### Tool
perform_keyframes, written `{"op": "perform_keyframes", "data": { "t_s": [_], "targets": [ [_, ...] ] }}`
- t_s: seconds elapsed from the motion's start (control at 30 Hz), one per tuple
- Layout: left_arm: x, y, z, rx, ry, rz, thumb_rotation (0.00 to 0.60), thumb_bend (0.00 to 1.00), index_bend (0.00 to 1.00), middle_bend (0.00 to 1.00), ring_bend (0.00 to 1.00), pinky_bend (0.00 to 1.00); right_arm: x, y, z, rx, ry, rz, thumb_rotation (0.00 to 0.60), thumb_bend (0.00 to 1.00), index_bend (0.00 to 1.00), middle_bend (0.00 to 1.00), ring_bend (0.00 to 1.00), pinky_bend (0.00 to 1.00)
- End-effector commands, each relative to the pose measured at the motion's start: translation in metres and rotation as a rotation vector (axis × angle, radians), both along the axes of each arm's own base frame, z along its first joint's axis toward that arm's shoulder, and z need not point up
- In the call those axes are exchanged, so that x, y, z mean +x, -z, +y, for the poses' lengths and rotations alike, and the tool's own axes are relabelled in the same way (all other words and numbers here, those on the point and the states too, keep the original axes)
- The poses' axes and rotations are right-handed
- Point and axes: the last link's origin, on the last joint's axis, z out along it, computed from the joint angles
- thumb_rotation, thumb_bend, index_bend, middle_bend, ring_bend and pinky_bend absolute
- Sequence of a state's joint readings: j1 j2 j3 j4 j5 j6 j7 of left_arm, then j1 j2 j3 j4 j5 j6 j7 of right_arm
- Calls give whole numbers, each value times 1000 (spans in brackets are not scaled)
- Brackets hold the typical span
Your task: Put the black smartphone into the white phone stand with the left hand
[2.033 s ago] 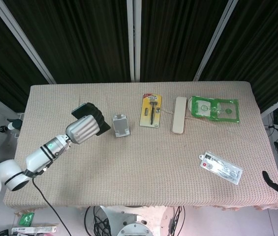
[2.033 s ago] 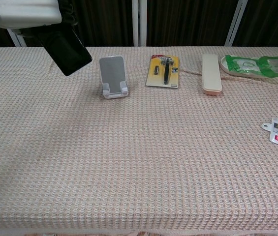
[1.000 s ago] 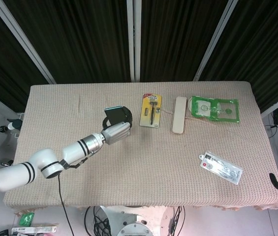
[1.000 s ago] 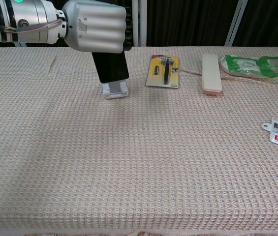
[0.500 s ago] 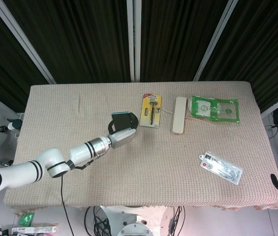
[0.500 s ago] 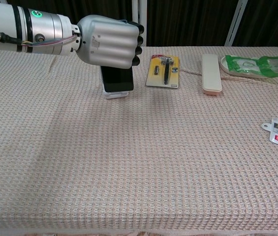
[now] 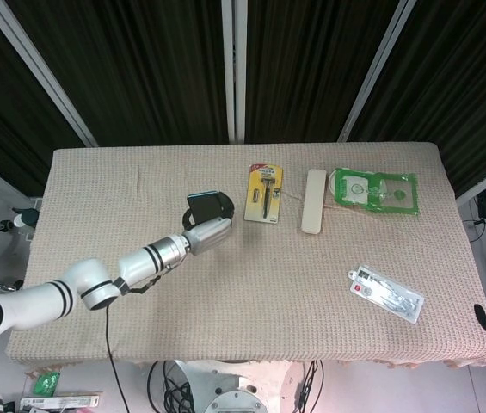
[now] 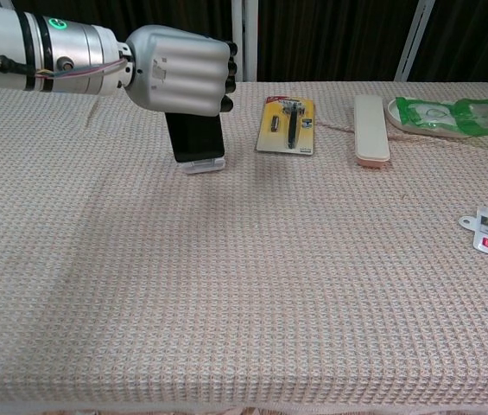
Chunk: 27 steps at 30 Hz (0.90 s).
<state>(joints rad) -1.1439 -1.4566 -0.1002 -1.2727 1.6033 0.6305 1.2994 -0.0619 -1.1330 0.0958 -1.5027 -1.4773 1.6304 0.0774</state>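
The left hand (image 8: 179, 69) grips the black smartphone (image 8: 194, 138), a glossy dark slab held upright, its lower edge at the white phone stand (image 8: 203, 164) toward the worktop's (image 8: 252, 294) eleven o'clock.

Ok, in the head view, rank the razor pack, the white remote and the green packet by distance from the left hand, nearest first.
Measured from the left hand, which holds the black smartphone:
1. Razor pack, just right of the hand, toward the back.
2. White remote, further right, past the razor pack.
3. Green packet, farthest, toward the table's right back corner.
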Motion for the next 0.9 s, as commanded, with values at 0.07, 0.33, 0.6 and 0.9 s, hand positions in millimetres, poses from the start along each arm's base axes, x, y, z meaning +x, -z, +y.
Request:
{"op": "perform_keyframes", "data": {
  "t_s": [0.07,0.33,0.6,0.9],
  "targets": [
    [1,3,-2,-7,-13,-20,600,401,642,607,526,442,0,0,-1,0,3,2,600,176,0,0,0,0],
    [5,5,1,-14,-21,-44,600,407,641,606,527,441,0,0,-2,3,5,4,600,176,0,0,0,0],
    [-2,5,4,-6,-37,-23,600,408,642,606,526,441,-1,0,-2,10,8,3,600,176,0,0,0,0],
    [-2,11,1,-23,-38,-23,600,408,642,601,525,440,-2,-1,-1,4,10,1,600,176,0,0,0,0]
  ]
}}
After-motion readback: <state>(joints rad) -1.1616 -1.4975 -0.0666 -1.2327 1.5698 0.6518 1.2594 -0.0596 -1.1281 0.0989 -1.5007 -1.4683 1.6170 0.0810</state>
